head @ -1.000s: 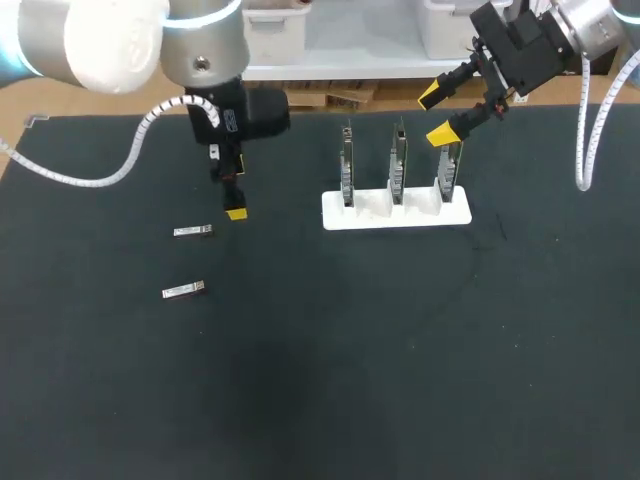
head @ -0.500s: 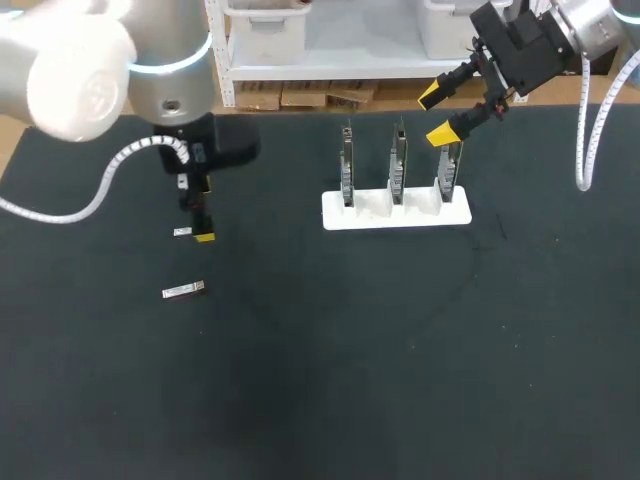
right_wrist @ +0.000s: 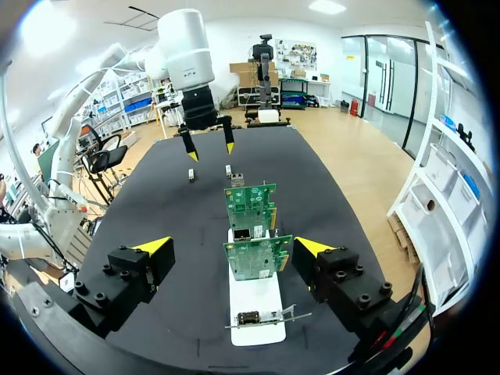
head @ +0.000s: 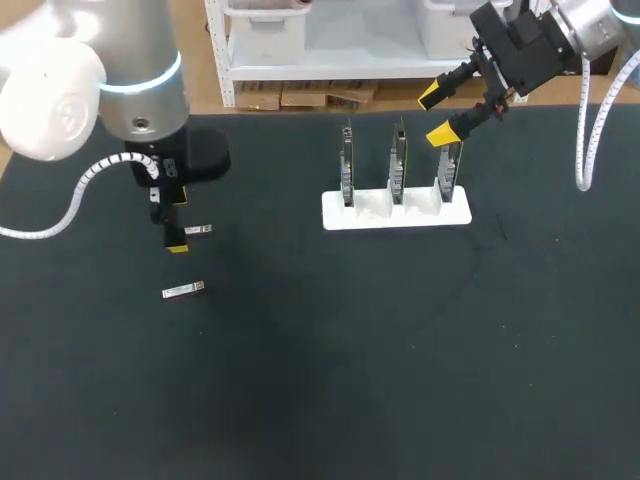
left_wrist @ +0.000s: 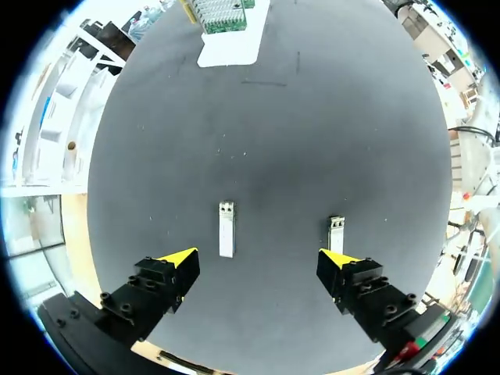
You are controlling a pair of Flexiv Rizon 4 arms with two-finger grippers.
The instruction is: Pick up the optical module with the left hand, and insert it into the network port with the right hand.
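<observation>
Two small silver optical modules lie on the black mat: one [head: 198, 230] beside my left gripper [head: 174, 228], the other [head: 183, 290] nearer the front. In the left wrist view one module [left_wrist: 226, 229] lies ahead between the open fingers, and the other module [left_wrist: 336, 229] sits just off one fingertip [left_wrist: 337, 258]. My left gripper [left_wrist: 258, 258] holds nothing. Three green network cards [head: 398, 160] stand upright in a white holder [head: 395, 212]. My right gripper [head: 445, 112] hangs open above the rightmost card [head: 447, 170]. A port [right_wrist: 242, 233] shows on a card below my right gripper [right_wrist: 233, 246].
The white holder [right_wrist: 254, 301] stands at the mat's back middle, with the cards [right_wrist: 251, 205] in a row along it. From the right wrist view my left gripper [right_wrist: 207, 144] hovers near both modules [right_wrist: 229, 169] at the far end.
My left arm has swung leftward and slightly forward, from beside the back module to above it. The right arm and both modules have not moved.
</observation>
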